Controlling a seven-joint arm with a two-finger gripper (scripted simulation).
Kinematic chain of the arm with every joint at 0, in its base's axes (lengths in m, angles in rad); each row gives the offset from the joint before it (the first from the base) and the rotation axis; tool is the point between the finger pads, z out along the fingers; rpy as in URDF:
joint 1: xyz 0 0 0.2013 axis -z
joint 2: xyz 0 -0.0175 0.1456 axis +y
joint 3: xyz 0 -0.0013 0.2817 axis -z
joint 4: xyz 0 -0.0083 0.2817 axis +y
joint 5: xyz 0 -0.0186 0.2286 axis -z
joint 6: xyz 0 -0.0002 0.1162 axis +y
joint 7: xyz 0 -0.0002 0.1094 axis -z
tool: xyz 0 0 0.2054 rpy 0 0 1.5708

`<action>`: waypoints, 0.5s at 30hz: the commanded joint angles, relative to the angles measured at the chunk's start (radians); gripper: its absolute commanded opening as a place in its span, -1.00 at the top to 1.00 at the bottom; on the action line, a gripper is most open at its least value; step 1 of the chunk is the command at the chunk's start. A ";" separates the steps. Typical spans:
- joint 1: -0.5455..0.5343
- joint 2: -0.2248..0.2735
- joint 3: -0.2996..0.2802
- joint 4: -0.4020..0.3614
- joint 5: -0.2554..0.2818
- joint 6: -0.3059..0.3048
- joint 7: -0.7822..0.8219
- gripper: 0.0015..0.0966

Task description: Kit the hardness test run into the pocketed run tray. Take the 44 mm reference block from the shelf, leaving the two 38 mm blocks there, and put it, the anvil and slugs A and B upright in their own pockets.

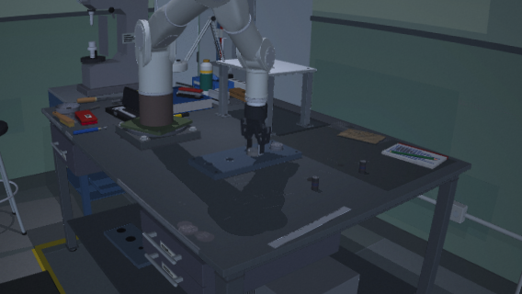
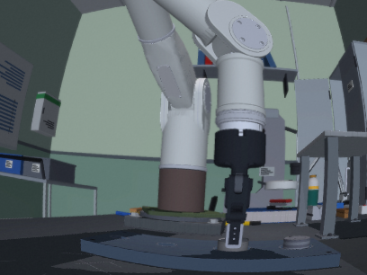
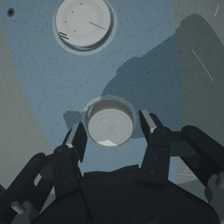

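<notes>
Two grey discs sit upright in separate round pockets of the blue run tray (image 1: 243, 161): one (image 3: 110, 127) lies between my fingers and the other (image 3: 82, 23) rests in the pocket beyond it. My gripper (image 3: 113, 130) stands straight down over the nearer disc, open and holding nothing. From the second side camera the nearer disc (image 2: 232, 244) shows below my fingers and the other disc (image 2: 296, 242) to its right. Two small dark slugs (image 1: 315, 183) (image 1: 363, 166) stand upright on the table right of the tray. A small empty pocket (image 1: 229, 159) shows on the tray's left part.
Behind the tray stands a white shelf (image 1: 266, 69) on grey legs, and the arm's base (image 1: 156, 124) is at the left. Tools and a red box (image 1: 86, 117) lie at the far left. A pad (image 1: 362, 135) and a rack (image 1: 414, 155) lie at the right.
</notes>
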 commanded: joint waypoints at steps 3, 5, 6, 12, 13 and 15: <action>0.001 -0.007 -0.004 0.001 -0.008 -0.001 0.004 -0.36; 0.002 -0.015 -0.007 0.001 -0.017 -0.002 0.010 -0.36; 0.003 -0.019 -0.009 0.002 -0.023 -0.003 0.013 -0.36; 0.009 -0.056 -0.025 0.003 -0.072 -0.008 0.043 -0.36; 0.010 -0.062 -0.028 0.003 -0.081 -0.009 0.049 -0.36; 0.013 -0.076 -0.035 0.003 -0.100 -0.010 0.061 -0.36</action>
